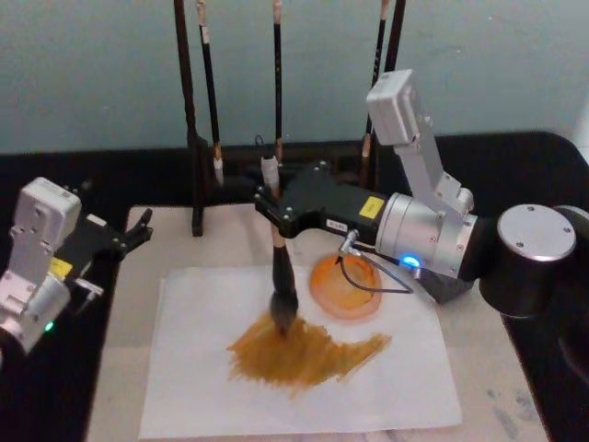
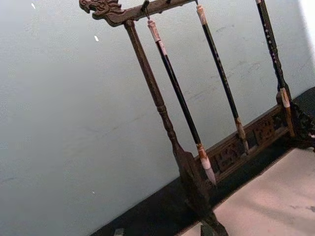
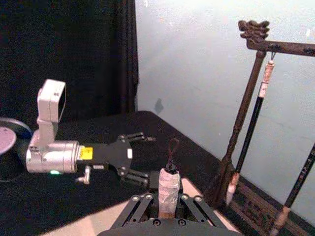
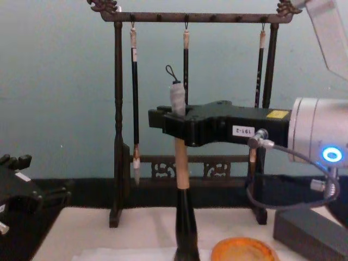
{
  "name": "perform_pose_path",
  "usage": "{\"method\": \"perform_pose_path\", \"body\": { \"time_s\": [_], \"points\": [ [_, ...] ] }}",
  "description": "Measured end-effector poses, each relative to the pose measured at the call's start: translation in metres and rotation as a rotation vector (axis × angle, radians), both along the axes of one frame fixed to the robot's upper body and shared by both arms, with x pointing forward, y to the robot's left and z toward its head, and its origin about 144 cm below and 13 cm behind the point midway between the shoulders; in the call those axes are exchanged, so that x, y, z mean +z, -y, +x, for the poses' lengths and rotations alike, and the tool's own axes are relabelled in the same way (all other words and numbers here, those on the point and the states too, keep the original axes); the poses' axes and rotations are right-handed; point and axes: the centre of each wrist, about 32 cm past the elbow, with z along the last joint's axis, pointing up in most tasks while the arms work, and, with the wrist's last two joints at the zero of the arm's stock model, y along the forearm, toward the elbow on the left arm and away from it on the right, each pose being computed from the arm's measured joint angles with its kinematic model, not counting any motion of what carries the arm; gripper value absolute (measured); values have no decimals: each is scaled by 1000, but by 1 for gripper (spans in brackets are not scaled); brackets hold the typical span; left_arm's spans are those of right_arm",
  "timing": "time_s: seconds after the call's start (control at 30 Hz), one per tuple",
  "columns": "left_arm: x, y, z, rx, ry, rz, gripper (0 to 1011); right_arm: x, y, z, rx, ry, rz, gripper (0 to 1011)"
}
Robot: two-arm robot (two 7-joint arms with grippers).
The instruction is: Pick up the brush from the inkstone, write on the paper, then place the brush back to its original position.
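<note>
Pressing too hard, paper (image 1: pixel 405 387) could be torn by brush (image 1: pixel 280 276) clamped in right gripper (image 1: pixel 272 204); left gripper (image 1: pixel 138 230) parked wide.

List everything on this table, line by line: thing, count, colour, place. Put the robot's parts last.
brush: one, tan handle, black ferrule; upright, bristles on the paper
paper: one, white; lying on the mat
ink strokes: one patch, yellow-brown; middle of the paper
dish: one, orange; at the paper's far edge
mat: one, cream; under the paper
rack: one, dark wood; at the back
thin brushes: three, black; hanging from the rack
dark block: one; right of the dish
table: one, black
left gripper: open, at the mat's left edge
right gripper: shut on the brush handle
</note>
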Motion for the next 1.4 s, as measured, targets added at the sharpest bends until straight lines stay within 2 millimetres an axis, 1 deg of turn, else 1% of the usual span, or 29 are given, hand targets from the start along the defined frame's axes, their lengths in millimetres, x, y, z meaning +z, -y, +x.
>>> {"method": "perform_pose_path", "body": {
  "time_s": [0.4, 0.8, 1.07, 1.4],
  "points": [
    [0, 0, 0, 0, 0, 0, 1009, 8, 2, -2, -35, 27, -76, 151],
    [0, 0, 0, 0, 0, 0, 1010, 12, 1, -2, -37, 48, -52, 151],
    [0, 0, 0, 0, 0, 0, 1010, 5, -10, 2, 16, 18, 40, 151],
    [0, 0, 0, 0, 0, 0, 1010, -2, -17, 4, 51, -20, 56, 151]
  ]
}}
